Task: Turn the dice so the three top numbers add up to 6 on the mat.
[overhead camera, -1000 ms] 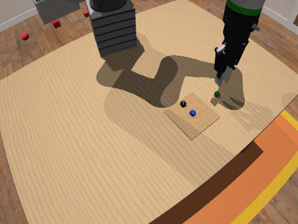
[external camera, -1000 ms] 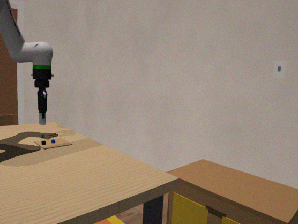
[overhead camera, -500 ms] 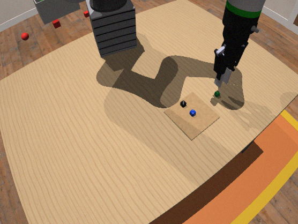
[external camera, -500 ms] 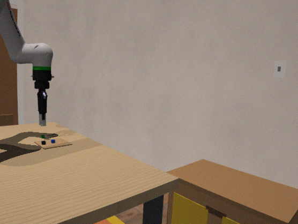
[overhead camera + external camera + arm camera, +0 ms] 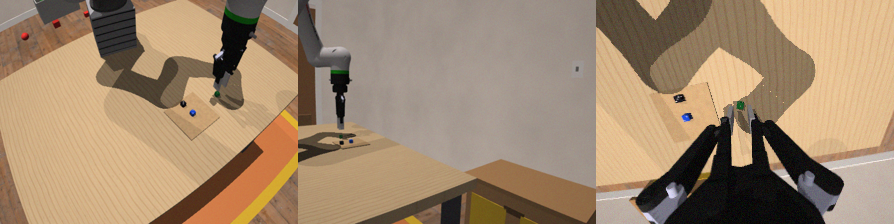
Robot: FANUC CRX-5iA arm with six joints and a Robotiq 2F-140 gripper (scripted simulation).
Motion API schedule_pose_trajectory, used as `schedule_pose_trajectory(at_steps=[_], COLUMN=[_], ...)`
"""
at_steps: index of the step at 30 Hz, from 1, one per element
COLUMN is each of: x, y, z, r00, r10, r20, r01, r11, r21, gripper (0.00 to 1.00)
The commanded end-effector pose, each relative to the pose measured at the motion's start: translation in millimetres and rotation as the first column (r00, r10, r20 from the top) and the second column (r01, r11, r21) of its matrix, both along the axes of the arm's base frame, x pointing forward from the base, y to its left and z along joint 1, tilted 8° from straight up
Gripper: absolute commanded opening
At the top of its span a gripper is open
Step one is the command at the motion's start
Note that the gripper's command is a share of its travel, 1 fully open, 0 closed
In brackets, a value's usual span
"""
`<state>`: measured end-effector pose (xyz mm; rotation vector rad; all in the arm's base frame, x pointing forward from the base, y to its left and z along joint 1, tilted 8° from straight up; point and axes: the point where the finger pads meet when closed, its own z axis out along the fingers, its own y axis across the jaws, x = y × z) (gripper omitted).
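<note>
Black two-finger gripper (image 5: pixel 222 85) (image 5: pixel 340 128) (image 5: pixel 740 111), fingers slightly apart w/ nothing between, is above small green cubic die (image 5: pixel 217 94) (image 5: pixel 341 136) (image 5: pixel 740 105), right of centre in top view, off square tan mat (image 5: pixel 192 131) (image 5: pixel 355 144) (image 5: pixel 698 95); prob. best centre, descend straight, then pinch.

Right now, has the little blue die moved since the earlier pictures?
No, the blue die hasn't shifted any way I can see against the flat tan mat.
</note>
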<state>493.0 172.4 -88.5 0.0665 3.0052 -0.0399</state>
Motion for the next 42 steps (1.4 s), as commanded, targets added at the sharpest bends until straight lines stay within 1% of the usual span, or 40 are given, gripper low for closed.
schedule_pose_trajectory(at_steps=[1, 12, 20, 42], x=[0.8, 2.9, 3.5, 3.8], y=[0.0, -0.5, -0.6, -0.7], z=[-4.3, -19.3, -24.1, -26.4], r00=[1.0, 1.0, 1.0, 1.0], r10=[0.0, 0.0, 0.0, 0.0], r20=[0.0, 0.0, 0.0, 0.0], r01=[0.0, 0.0, 0.0, 0.0], r11=[1.0, 1.0, 1.0, 1.0], r21=[0.0, 0.0, 0.0, 0.0], gripper=[0.19, 0.19, 0.19, 0.19])
